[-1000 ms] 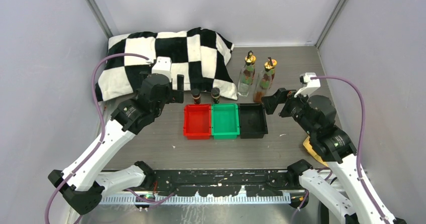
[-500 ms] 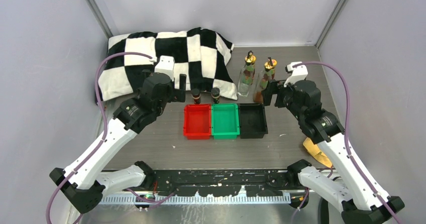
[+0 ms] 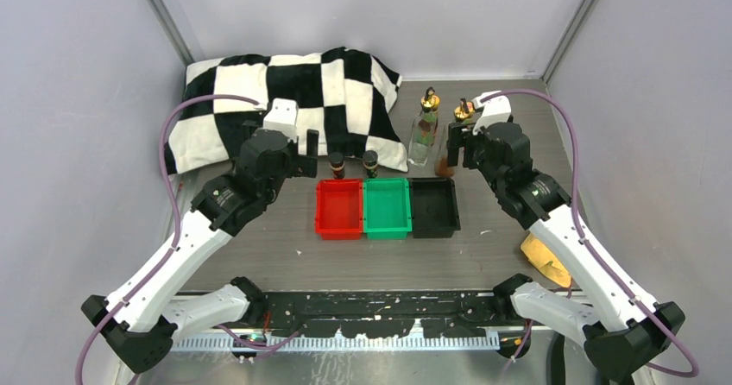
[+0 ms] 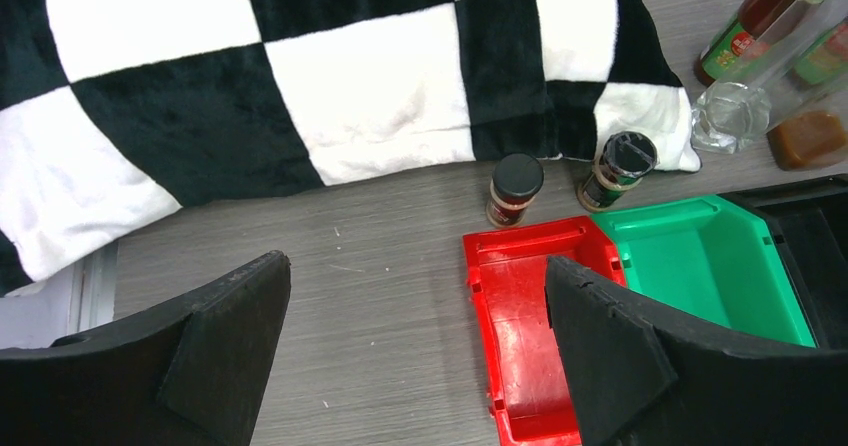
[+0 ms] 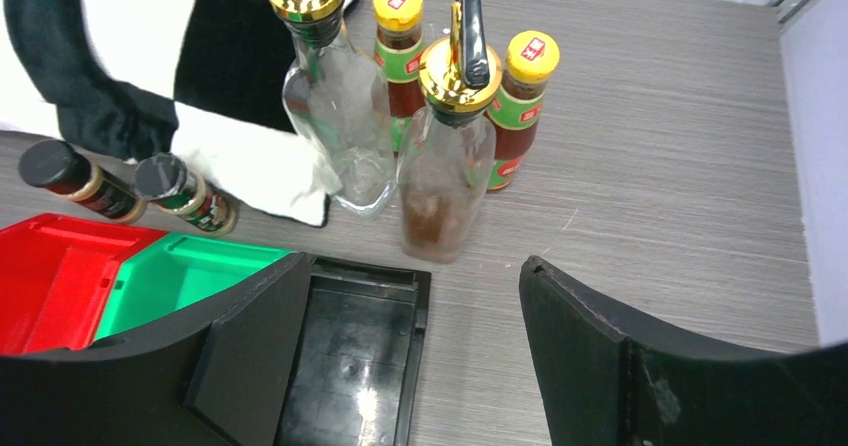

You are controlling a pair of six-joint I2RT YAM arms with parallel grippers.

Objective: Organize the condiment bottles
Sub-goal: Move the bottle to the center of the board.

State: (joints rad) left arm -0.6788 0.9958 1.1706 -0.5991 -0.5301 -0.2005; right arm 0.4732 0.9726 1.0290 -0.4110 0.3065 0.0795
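Red tray (image 3: 339,208), green tray (image 3: 386,208) and black tray (image 3: 433,205) sit side by side on the surface (image 3: 362,260), bare floors showing, with two black-capped bottles (image 4: 516,188) standing just at 12 o'clock of the red and green rims. The right hand (image 5: 415,259), fingers spread, hovers short of the amber-bottomed glass bottle (image 5: 445,166) at 12 o'clock of the black tray. The clear glass bottle (image 5: 340,116) is at its 10, with two orange-capped bottles (image 5: 520,106) just behind. The left hand (image 4: 417,261), also spread wide, hovers at 9 o'clock of the dark pair. The checked cushion (image 3: 285,100) crowds 10 o'clock; open surface lies at 3.
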